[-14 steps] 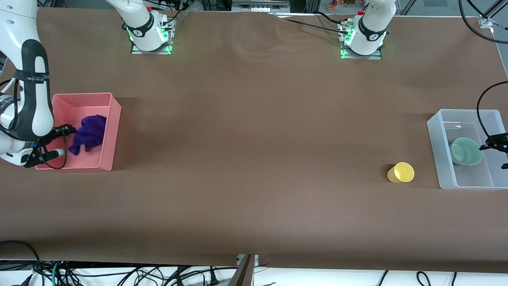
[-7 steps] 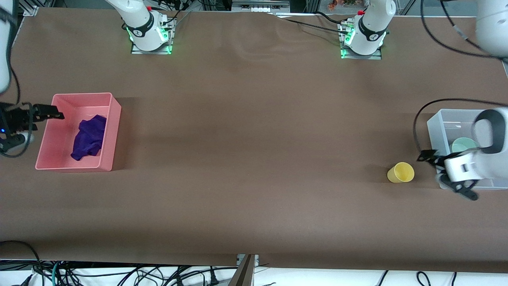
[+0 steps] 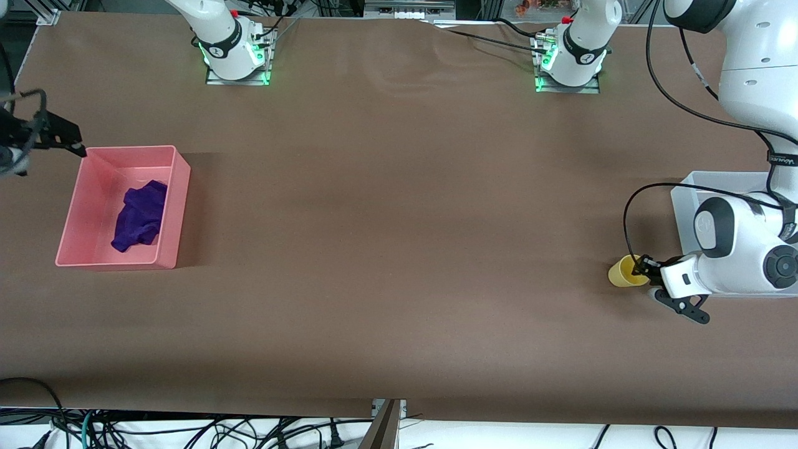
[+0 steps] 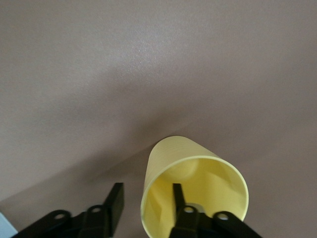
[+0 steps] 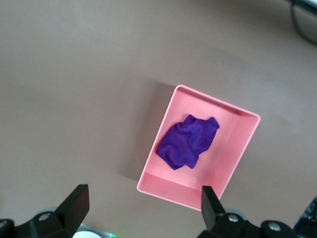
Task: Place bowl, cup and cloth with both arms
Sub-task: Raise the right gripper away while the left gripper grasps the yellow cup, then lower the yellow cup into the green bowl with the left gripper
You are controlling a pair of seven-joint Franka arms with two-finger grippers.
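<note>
The yellow cup (image 3: 619,274) stands upright on the table, beside the clear bin (image 3: 682,202). My left gripper (image 3: 641,269) is open at the cup's mouth. In the left wrist view one finger (image 4: 178,198) is inside the cup (image 4: 173,158) and the other finger (image 4: 115,203) is outside, with the cup's wall between them. The purple cloth (image 3: 140,215) lies rumpled in the pink bin (image 3: 177,206). My right gripper (image 3: 73,142) is open and empty, up over the table by that bin's corner. Its wrist view (image 5: 143,203) looks down on the cloth (image 5: 188,141). The bowl is hidden by my left arm.
The pink bin (image 5: 168,191) stands at the right arm's end of the table and the clear bin at the left arm's end. Both robot bases (image 3: 234,53) stand along the table's edge farthest from the front camera. Cables hang off the nearest edge.
My left gripper left the bowl in the clear bin and moved to the cup, one finger entering its mouth. My right gripper let go of the cloth and rose away from the pink bin.
</note>
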